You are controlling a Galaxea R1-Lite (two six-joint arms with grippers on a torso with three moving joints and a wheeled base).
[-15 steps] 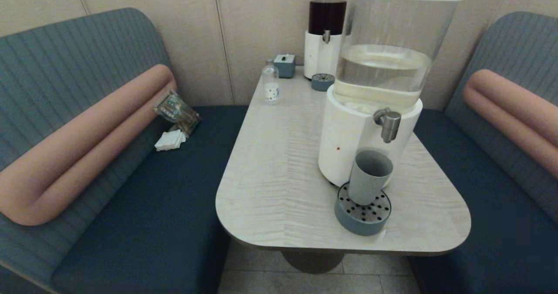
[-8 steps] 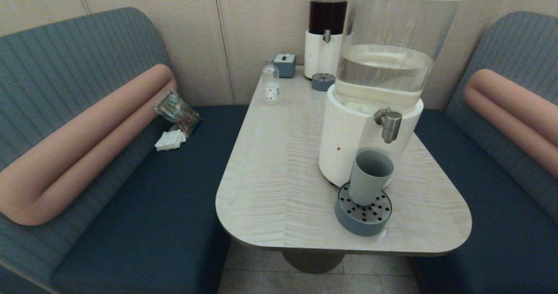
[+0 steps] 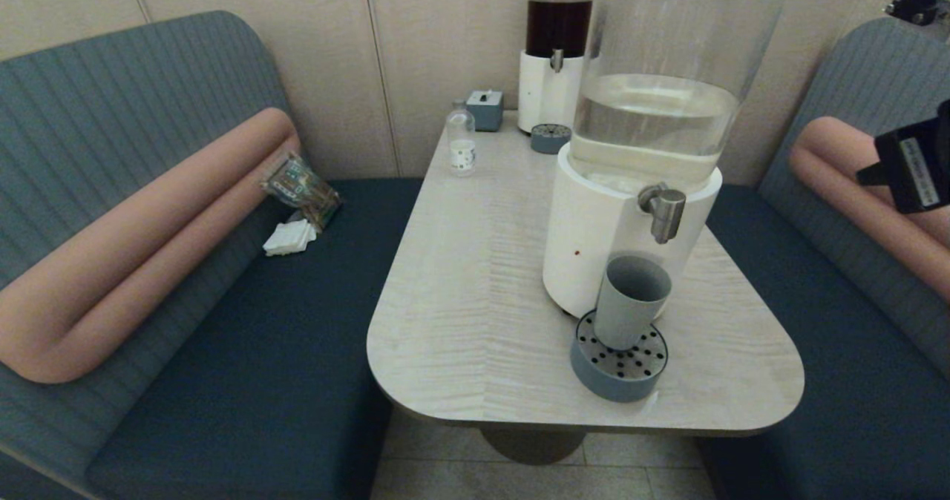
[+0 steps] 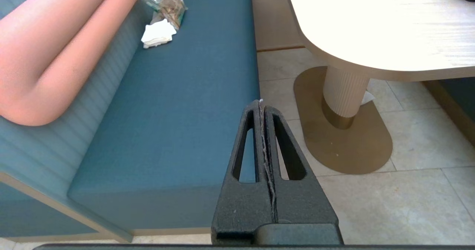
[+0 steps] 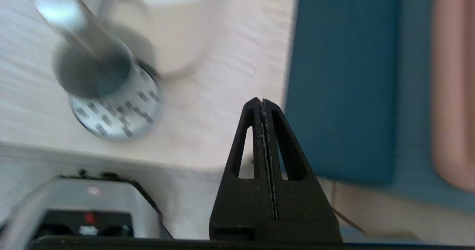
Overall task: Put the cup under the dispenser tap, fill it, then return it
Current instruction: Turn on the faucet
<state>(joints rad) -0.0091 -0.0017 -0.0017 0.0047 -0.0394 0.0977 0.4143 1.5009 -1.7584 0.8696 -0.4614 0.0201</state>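
The cup (image 3: 631,300) is seen standing upright on a round perforated drip tray (image 3: 619,372) on the worktop (image 3: 475,277), just in front of the white base of the large dispenser (image 3: 638,151) and slightly to the robot's left of the dispenser tap (image 3: 663,212). Whether the rim sits fully under the spout cannot be settled from the head view; in the blurred right wrist view the steel spout appears to overlap the cup's mouth (image 5: 92,72).

The cup is judged to be light, stiff and smooth-sided, with a taper that could let it slide upward out of a loose pinch. It would best be taken around the mid-wall, from the open side facing away from the dispenser base. Once filled it would be heavier and prone to spilling, so it should be kept level.

The right hand (image 5: 264,105) is clenched and empty, held out beyond the worktop's right edge, above the bench seat. The left hand (image 4: 262,107) is likewise closed on nothing, parked low beside the left bench (image 4: 174,105).

The worktop is a pale wood-grain surface with rounded corners. A second dispenser (image 3: 553,47) with dark liquid, a small clear bottle (image 3: 462,142) and a small box (image 3: 485,109) stand well away, near the wall.
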